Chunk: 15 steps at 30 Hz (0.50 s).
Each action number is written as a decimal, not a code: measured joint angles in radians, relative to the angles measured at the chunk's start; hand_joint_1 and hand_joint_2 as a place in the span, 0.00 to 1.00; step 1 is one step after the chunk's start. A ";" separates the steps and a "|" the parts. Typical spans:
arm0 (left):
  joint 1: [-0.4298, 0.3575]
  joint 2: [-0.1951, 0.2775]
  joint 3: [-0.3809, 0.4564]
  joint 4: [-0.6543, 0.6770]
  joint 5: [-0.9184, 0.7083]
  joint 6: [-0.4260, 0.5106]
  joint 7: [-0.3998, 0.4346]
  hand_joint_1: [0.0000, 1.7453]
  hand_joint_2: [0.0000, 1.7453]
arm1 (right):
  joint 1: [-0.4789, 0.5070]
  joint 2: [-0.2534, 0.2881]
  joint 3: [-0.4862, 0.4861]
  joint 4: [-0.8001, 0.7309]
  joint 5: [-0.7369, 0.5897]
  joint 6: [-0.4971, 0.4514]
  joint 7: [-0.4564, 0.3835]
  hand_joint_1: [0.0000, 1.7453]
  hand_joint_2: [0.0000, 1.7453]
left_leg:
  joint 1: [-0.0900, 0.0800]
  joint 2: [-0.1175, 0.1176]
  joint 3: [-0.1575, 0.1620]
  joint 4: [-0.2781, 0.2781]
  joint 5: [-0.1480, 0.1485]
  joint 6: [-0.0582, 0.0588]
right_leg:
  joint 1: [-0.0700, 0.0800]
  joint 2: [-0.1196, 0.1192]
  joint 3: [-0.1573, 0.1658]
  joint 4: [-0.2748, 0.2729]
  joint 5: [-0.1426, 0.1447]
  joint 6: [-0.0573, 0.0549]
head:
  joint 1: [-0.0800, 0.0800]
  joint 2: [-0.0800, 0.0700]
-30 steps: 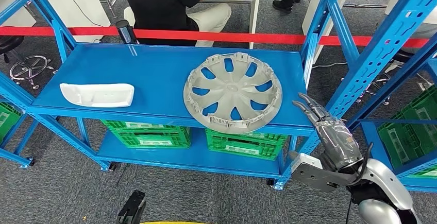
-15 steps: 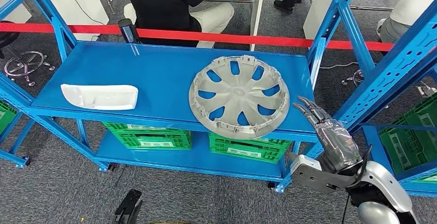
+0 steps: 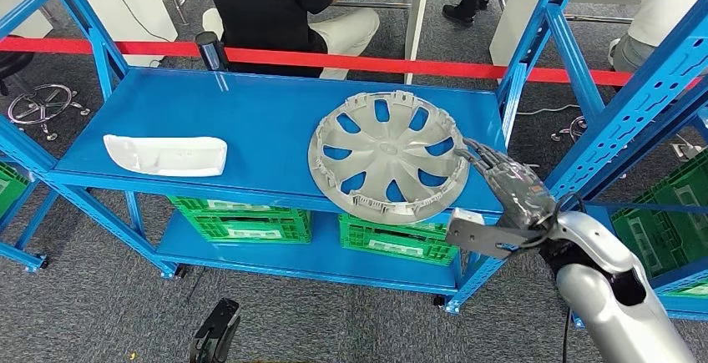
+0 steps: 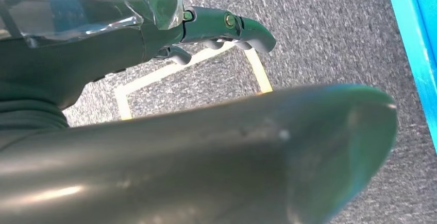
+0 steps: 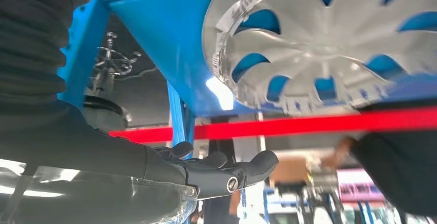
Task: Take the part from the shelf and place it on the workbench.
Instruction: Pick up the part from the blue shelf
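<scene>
the wheel cover (image 3: 389, 157) lies flat on the blue shelf (image 3: 250, 121), hanging a little past the shelf's front edge, with a white part (image 3: 165, 154) well apart from it toward the shelf's other end. it looks like thin moulded plastic: light, stiff across the face, springy and likely brittle at the clipped rim, so the overhanging rim or a spoke gap seems the best hold. the right robot hand (image 3: 501, 181) is released, fingers spread, holding nothing, just beside the cover's rim. half a second ago it hung higher and further from the cover. the left robot hand (image 4: 227, 26) hangs over the floor; its state i cannot tell.
</scene>
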 joint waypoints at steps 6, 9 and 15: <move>-0.006 0.000 -0.016 0.003 0.015 -0.001 0.008 0.00 0.00 | -0.150 0.021 0.097 0.223 -0.021 0.028 -0.011 0.00 1.00 | 0.001 -0.002 0.000 0.000 0.001 -0.001 | 0.001 -0.002 0.001 0.000 0.000 0.001 | 0.000 0.000; -0.008 0.000 -0.023 0.007 0.019 -0.001 0.009 0.00 0.00 | -0.176 0.025 0.123 0.268 -0.031 0.033 -0.014 0.00 1.00 | 0.001 -0.002 -0.001 0.000 0.001 -0.001 | 0.001 -0.002 0.000 0.000 0.000 0.001 | 0.000 0.000; -0.013 0.002 -0.040 0.019 0.044 0.000 0.006 0.00 0.00 | -0.278 0.041 0.223 0.401 -0.014 0.057 -0.064 0.00 1.00 | 0.001 -0.001 -0.002 -0.001 0.001 -0.001 | 0.001 -0.002 -0.001 0.001 0.000 0.001 | 0.000 0.000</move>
